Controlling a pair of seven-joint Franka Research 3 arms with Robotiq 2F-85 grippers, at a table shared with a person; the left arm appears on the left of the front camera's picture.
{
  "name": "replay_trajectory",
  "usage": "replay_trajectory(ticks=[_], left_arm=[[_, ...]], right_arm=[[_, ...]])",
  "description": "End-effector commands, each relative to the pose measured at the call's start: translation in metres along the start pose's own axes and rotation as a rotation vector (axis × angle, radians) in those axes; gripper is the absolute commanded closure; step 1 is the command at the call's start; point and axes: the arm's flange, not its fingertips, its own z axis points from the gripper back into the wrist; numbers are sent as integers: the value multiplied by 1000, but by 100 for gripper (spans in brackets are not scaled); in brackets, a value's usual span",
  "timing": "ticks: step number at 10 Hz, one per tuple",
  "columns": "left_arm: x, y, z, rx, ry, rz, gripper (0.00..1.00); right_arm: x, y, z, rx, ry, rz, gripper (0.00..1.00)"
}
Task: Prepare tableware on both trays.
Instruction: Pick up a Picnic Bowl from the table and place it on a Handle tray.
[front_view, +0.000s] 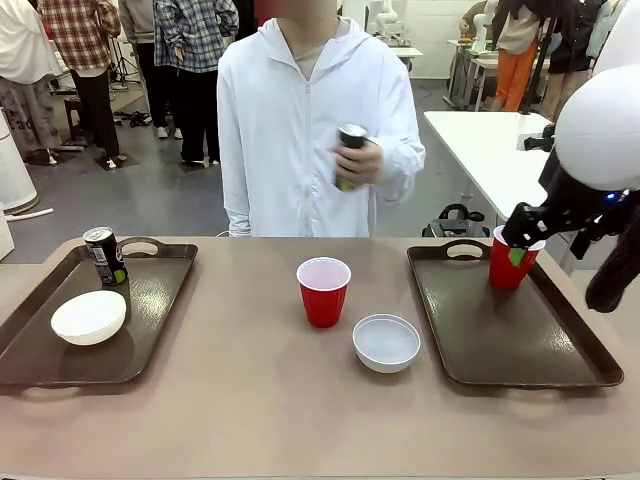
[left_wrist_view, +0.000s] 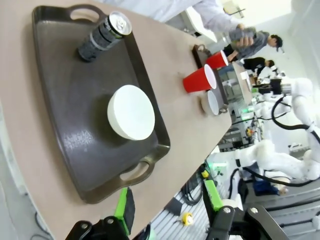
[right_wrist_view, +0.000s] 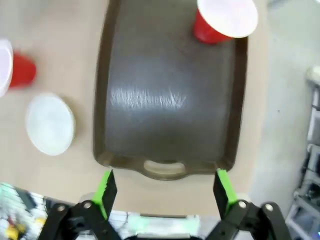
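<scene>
On the left tray (front_view: 150, 300) stand a dark can (front_view: 104, 256) and a white bowl (front_view: 89, 316); the left wrist view shows the same tray (left_wrist_view: 75, 100), can (left_wrist_view: 104, 36) and bowl (left_wrist_view: 131, 112). My left gripper (left_wrist_view: 167, 210) hangs open off that tray's end. A red cup (front_view: 323, 291) and a second white bowl (front_view: 386, 342) sit on the bare table between the trays. The right tray (front_view: 500, 330) holds a red cup (front_view: 510, 270) in its far right corner. My right gripper (front_view: 518, 245) is open above this tray (right_wrist_view: 165, 100), apart from the cup (right_wrist_view: 222, 20). The person holds the other dark can (front_view: 349, 150).
The person in a white hoodie (front_view: 300, 120) stands at the far edge, opposite the table's middle. Most of the right tray's floor is bare. A white table (front_view: 490, 150) stands behind on the right, and other people are farther back.
</scene>
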Motion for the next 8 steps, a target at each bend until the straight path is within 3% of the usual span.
replay_trajectory(ticks=[1, 3, 5, 8], left_arm=[[-1, 0, 0, 3, -12, 8, 27], [-1, 0, 0, 3, -12, 8, 27], [-1, 0, 0, 3, -12, 8, 27], [-1, 0, 0, 3, -12, 8, 27]], right_arm=[[11, 37, -25, 62, -75, -146, 0], [-14, 46, -12, -22, -9, -73, 0], [-76, 18, 23, -61, -16, -107, 0], [-96, 7, 30, -10, -4, -102, 0]])
